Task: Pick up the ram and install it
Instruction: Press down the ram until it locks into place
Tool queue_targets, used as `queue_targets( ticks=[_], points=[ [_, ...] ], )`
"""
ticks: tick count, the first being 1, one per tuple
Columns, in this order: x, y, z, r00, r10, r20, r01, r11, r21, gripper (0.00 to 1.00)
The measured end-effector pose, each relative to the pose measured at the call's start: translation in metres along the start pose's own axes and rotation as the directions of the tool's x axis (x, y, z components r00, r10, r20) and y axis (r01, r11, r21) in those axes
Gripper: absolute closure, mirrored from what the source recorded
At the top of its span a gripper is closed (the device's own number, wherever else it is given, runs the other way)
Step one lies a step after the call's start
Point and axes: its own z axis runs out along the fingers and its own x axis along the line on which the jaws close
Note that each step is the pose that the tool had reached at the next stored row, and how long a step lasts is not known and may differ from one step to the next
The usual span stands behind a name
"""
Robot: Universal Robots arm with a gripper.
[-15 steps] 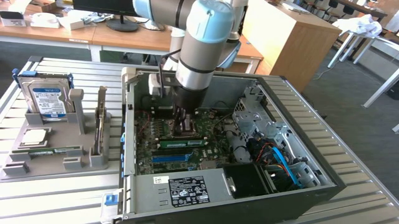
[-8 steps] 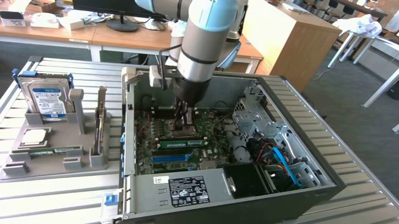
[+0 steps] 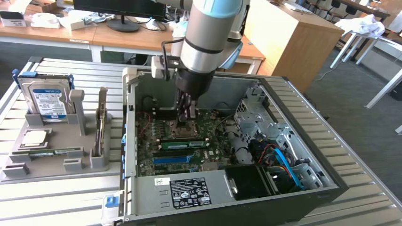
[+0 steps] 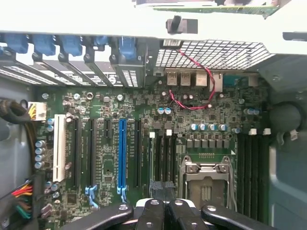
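A green ram stick [image 3: 182, 142] stands on edge in a memory slot on the motherboard, just in front of the processor socket [image 3: 184, 130]. A second ram stick [image 3: 52, 152] stands on edge in the grey holder [image 3: 44, 167] at the exterior view's left. My gripper [image 3: 187, 117] hangs inside the open computer case [image 3: 295, 207], above the socket and close to the seated stick. In the wrist view the gripper [image 4: 161, 186] is shut, fingers pressed together over the black memory slots [image 4: 165, 155], with no stick visible between them.
The grey holder also carries a blue-labelled hard drive [image 3: 47, 101], a silver processor chip [image 3: 35, 138] and an upright thin board [image 3: 100, 120]. Inside the case are a power supply [image 3: 188, 193], blue cables [image 3: 283, 162], a drive cage [image 3: 254, 117] and red wires [image 4: 192, 103].
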Motion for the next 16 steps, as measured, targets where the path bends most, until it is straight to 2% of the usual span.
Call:
queue_targets(
  ticks=[8,16],
  points=[
    [-0.001,0.0007,-0.0209,1.0,0.0,0.0,0.0,1.0,0.0,0.9],
    [-0.002,0.0013,-0.0359,1.0,0.0,0.0,0.0,1.0,0.0,0.9]
  ],
)
